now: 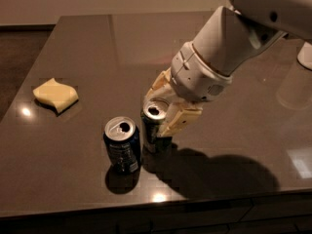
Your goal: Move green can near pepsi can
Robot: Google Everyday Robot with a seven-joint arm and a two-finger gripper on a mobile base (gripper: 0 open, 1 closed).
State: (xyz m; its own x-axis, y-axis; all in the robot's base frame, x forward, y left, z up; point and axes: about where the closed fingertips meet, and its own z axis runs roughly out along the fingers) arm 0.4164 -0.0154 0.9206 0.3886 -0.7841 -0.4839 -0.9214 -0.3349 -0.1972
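The green can (152, 129) stands upright on the dark table (87, 48), just right of the pepsi can (122, 146), nearly touching it. The pepsi can is dark blue with a silver top and stands near the table's front edge. My gripper (163, 112) comes in from the upper right on a white arm (229, 38). Its cream fingers (181, 119) sit on either side of the green can's top and are opening. The can's lower right side is hidden by a finger.
A yellow sponge (55, 95) lies at the left of the table. A white object (306, 55) shows at the right edge. The table's front edge (146, 206) runs just below the cans. The arm casts a shadow (219, 172) to the right.
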